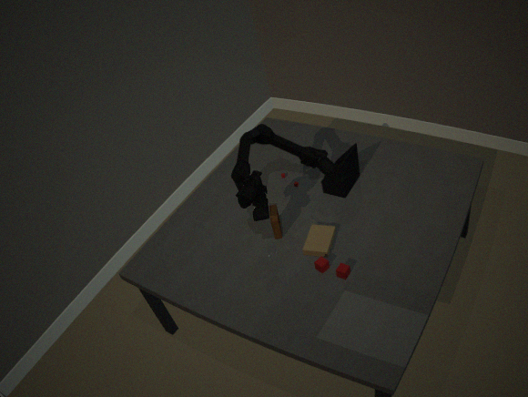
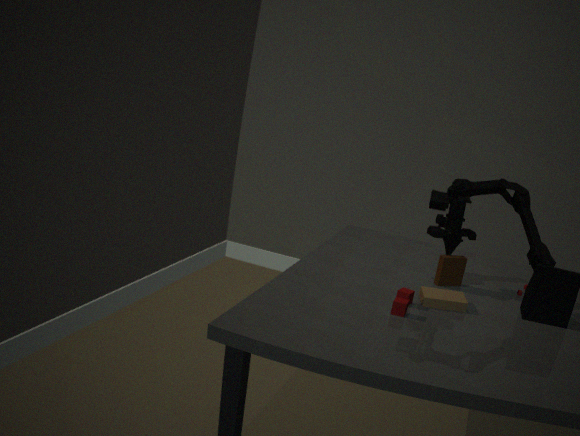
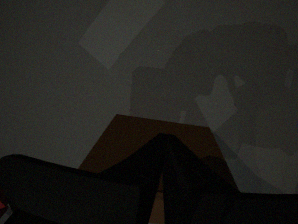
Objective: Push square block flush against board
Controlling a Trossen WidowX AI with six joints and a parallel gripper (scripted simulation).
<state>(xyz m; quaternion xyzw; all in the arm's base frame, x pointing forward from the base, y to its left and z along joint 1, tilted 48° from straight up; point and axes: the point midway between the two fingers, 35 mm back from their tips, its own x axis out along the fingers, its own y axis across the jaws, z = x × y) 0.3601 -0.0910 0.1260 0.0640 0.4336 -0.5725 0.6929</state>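
The square block is orange-brown and stands upright on its narrow side, left of the board in the top view. It also fills the lower middle of the wrist view. The pale tan board lies flat on the table, apart from the block with a gap between them. My gripper is shut and empty, pointing down close beside the block's broad face, on the side away from the board. Its fingertips are hidden in the top view. I cannot tell whether they touch the block.
Two red cubes sit close to the board's near end in the top view. Two tiny red pieces lie near the arm's black base. A paler rectangle marks the table towards its front right edge.
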